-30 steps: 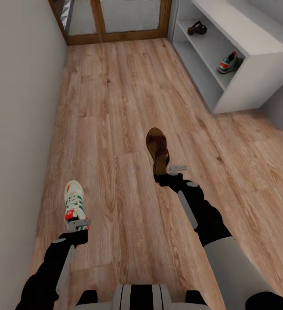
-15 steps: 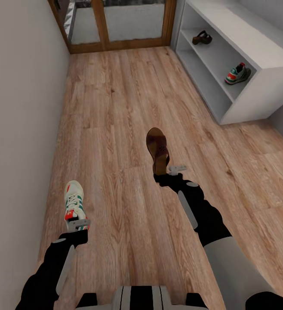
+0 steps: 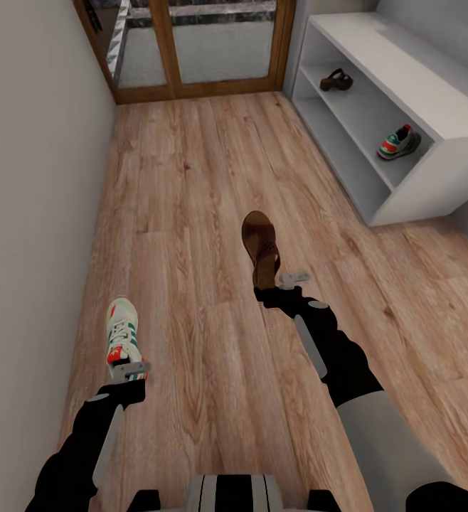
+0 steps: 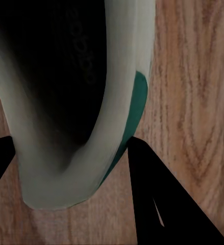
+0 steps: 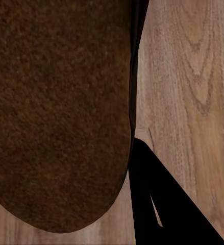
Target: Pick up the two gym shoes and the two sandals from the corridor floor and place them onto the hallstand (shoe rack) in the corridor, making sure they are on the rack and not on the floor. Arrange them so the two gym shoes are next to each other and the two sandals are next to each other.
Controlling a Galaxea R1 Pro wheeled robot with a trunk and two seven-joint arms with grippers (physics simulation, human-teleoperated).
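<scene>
Since the earlier frames the camera has advanced, so the hallstand [image 3: 433, 107] and glass door [image 3: 198, 43] sit lower in the head view; both arms keep their shoes.
Left gripper [image 3: 129, 370] is clamped on a gym shoe [image 3: 122, 334] at the heel; its dark insole [image 4: 66, 76] bears blurred 'adidas' lettering. Right gripper [image 3: 282, 279] grips a sandal [image 3: 260, 245], held ahead of it. Beyond the right gripper, on the hallstand's upper shelf, are another sandal [image 3: 336, 80] and gym shoe [image 3: 397, 144], well apart.
</scene>
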